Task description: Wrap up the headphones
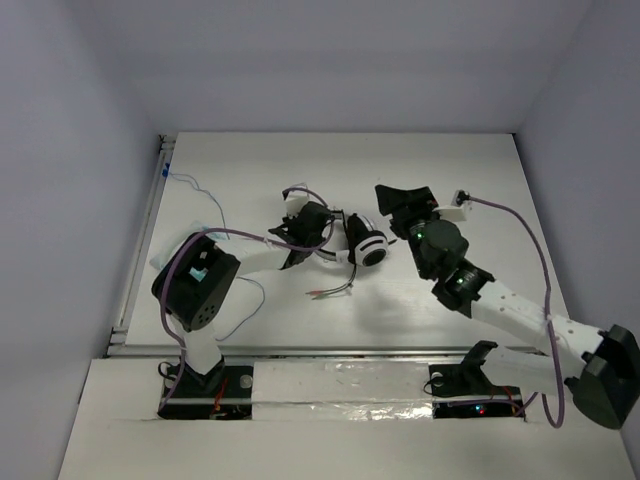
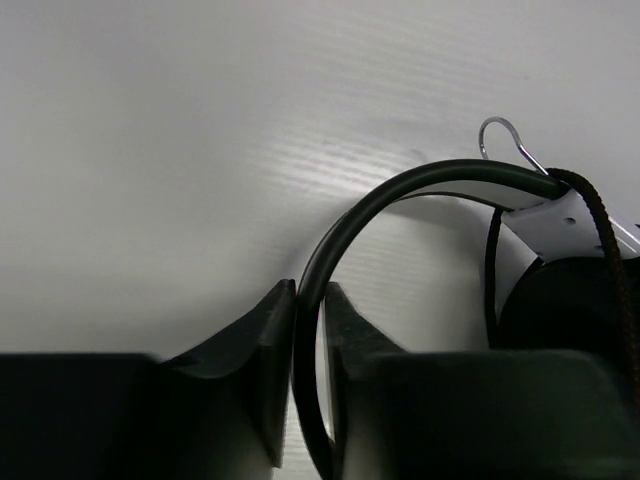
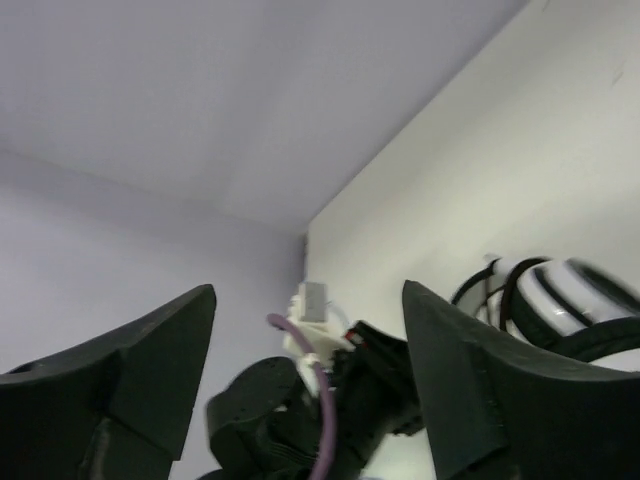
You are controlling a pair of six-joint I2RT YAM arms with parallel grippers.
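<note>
On the white desk [image 1: 480,180], left tool [image 2: 310,300] clamped on the curved band of the headphones [image 2: 430,175], right tool [image 3: 308,290] raised high off to their right, its fingers wide apart.

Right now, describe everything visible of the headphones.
The headphones are black and white, plastic-looking: a curved band, black outside, white inside, and round black earcups with white rings. They lie on the table, the left end effector shut on the band. A thin black cable crosses the band near one cup; its loose end lies nearer the arms. The open right end effector is well above the table, off to their right, not gripping.
</note>
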